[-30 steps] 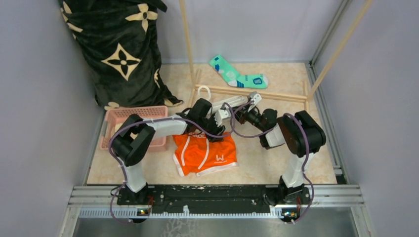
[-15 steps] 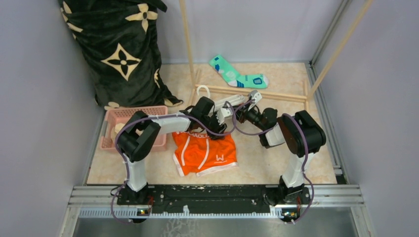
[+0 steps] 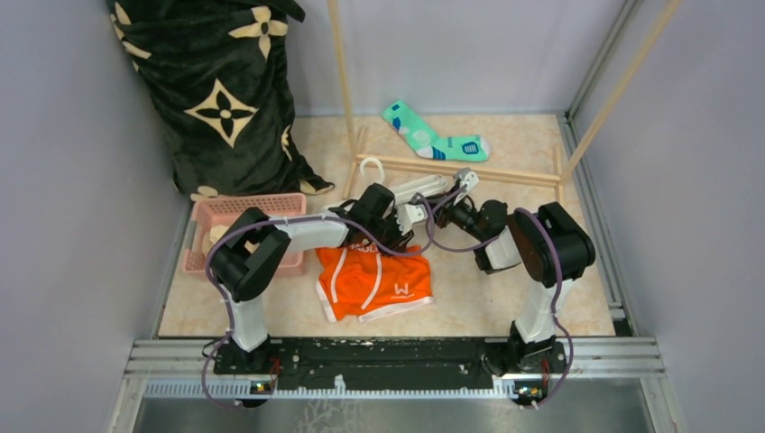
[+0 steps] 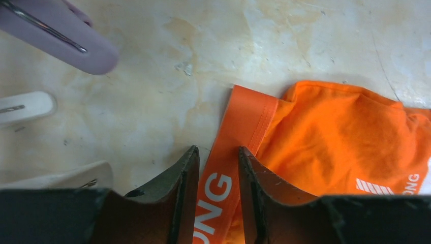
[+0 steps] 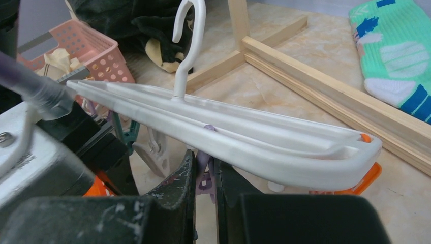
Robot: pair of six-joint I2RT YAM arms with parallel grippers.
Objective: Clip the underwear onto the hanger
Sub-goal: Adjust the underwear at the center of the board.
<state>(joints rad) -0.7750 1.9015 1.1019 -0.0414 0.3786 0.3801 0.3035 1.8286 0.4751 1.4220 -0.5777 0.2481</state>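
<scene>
Top camera overhead, facing down; left wrist close above underwear [image 4: 345, 137], right beside hanger [image 5: 244, 137].

The gripper [image 4: 217, 150] straddles the orange underwear's [image 4: 345, 137] waistband, white "ONG" showing between its fingers [image 4: 184, 178]. Marbled tabletop [image 4: 203, 51] beyond, lilac clothespin [image 4: 56, 35] top left, white clothespin [image 4: 23, 107] below it.

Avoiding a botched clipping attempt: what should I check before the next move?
1. Waistband of the underwear between the jaws of the left pincer: ok.
2. Left pincer gripping firmly: cannot tell.
3. Right pincer shut on the lilac clothespin of the hanger: ok.
4. Clothespin mouth open: cannot tell.
5. Underwear raised to the hanger: not ok, it lies on the table.
</scene>
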